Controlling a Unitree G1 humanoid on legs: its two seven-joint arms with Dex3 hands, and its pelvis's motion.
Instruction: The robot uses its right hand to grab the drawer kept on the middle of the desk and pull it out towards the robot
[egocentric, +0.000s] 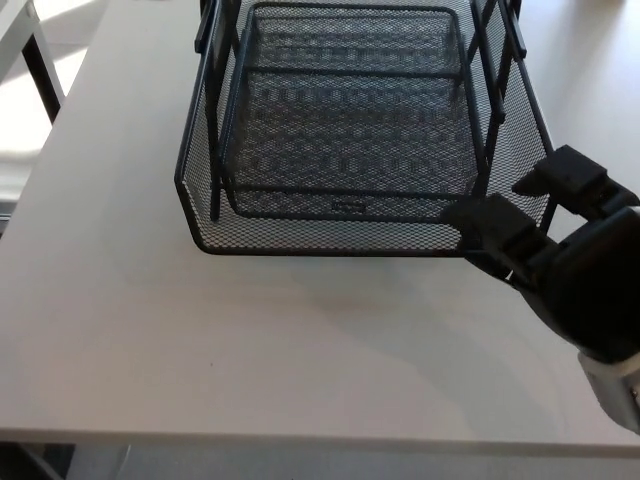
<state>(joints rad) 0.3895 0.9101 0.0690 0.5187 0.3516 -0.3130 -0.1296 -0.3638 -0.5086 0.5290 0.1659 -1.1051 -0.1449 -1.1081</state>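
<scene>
Black mesh drawer (350, 130), front label unreadable; right hand (560, 270) fingers grip its corner.

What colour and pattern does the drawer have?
Black, a fine wire mesh with a thin frame; the drawer shows best in the head view.

I'm seeing the drawer (350, 130) showing black wire mesh in a fine hexagonal weave | the right hand (570, 260) showing matte black, its wrist white | the desk (120, 300) showing plain pale beige, with no pattern.
</scene>
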